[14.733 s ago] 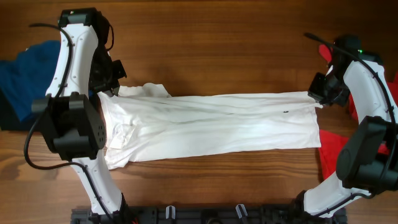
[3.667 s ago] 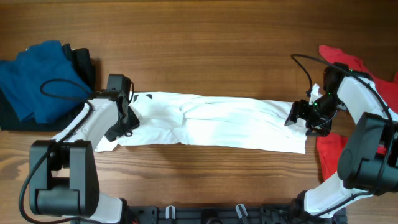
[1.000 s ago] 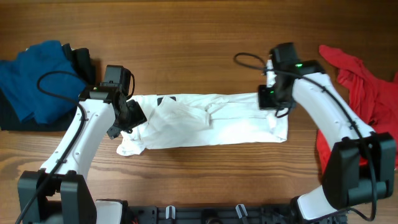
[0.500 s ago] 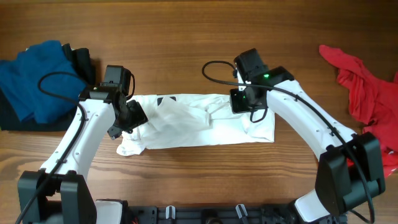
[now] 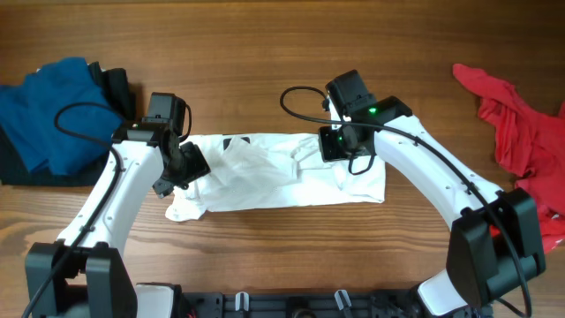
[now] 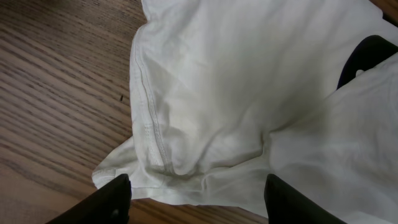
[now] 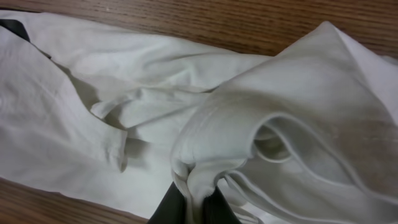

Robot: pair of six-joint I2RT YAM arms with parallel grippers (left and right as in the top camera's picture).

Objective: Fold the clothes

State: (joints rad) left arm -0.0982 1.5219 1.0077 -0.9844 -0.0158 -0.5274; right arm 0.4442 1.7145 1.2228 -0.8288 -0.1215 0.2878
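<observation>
Mid-table, wood (image 5: 282,53) bare all round, right gripper (image 7: 196,202) pinches the white T-shirt (image 5: 265,177) edge (left gripper (image 6: 198,190) spread wide).

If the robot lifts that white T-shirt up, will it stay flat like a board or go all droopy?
Probably droopy: the white cloth T-shirt bunches into soft folds where the right fingers pinch it. It looks thin and wrinkly, so it is likely light. It probably won't slip out easily, since the cloth is gathered tightly in the pinch.
</observation>
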